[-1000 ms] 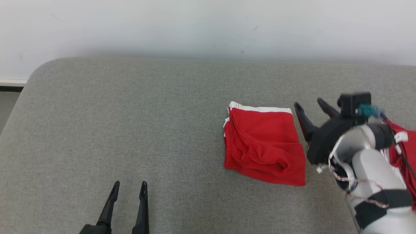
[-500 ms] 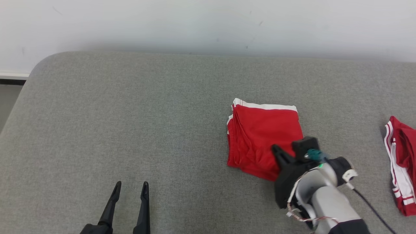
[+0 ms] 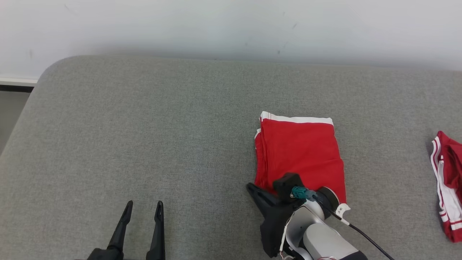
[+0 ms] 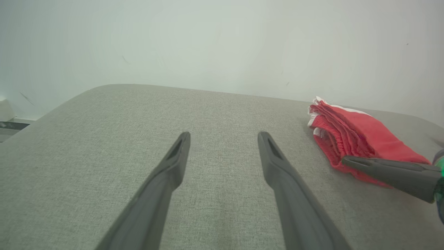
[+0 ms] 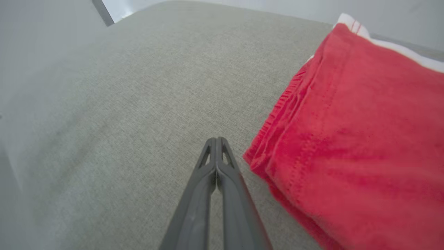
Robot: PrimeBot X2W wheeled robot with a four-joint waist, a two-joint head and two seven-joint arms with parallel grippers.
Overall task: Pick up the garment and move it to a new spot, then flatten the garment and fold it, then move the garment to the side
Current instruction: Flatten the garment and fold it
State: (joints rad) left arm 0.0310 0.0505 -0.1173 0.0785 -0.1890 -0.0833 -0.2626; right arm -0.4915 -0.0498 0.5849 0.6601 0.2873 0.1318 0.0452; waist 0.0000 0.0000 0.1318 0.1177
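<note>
The garment (image 3: 299, 155) is a red cloth with white trim, folded into a flat rectangle right of centre on the grey padded surface (image 3: 144, 126). It also shows in the left wrist view (image 4: 360, 139) and the right wrist view (image 5: 364, 139). My right gripper (image 3: 251, 187) is shut with nothing between its fingers, just off the garment's near left corner and pointing left (image 5: 215, 140) (image 4: 347, 160). My left gripper (image 3: 144, 205) stands open and empty at the lower left, well away from the garment (image 4: 224, 136).
A second red garment with white stripes (image 3: 447, 191) lies at the right edge of the surface. A pale wall (image 3: 216, 25) runs behind the surface. The surface's rounded corner and a strip of floor (image 3: 11, 108) are at the far left.
My right gripper has shut and swept from the garment's right side across its near edge to its near left corner. The garment's top lies smoother. The left gripper has stayed put.
</note>
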